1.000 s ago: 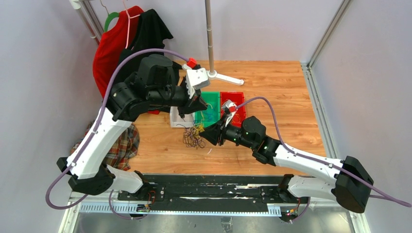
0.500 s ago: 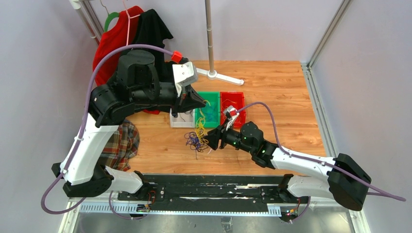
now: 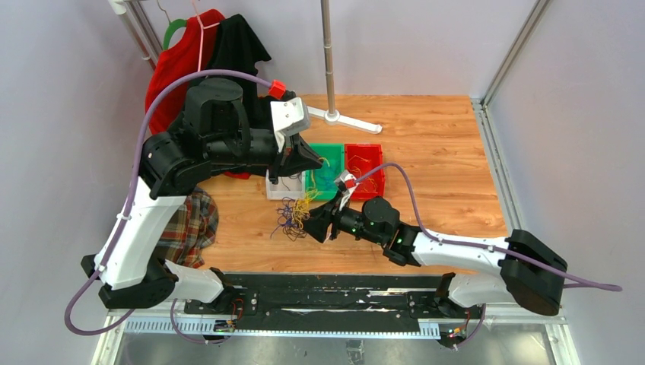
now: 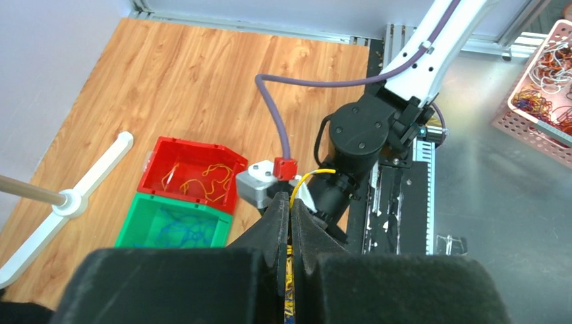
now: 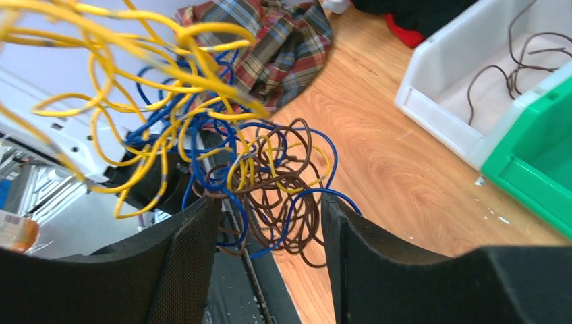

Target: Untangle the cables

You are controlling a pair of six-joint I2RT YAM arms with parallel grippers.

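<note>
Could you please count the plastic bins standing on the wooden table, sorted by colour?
White bin: 1
Green bin: 1
Red bin: 1
Total: 3

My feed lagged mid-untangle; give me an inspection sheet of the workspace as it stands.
Surface: wooden tabletop, no spills seen.
Job's things: tangle of yellow, blue and brown cables in front of the white bin; it, the green bin and the red bin hold loose strands.
Clutter: plaid cloth at the left edge.
Hands: left hand shut on a yellow cable; right hand open, facing the tangle.
Cables: purple hoses arch over the arms; no snag seen.
Surroundings: red and black garments on hangers, pole stand, pink basket of wires off-table.
</note>
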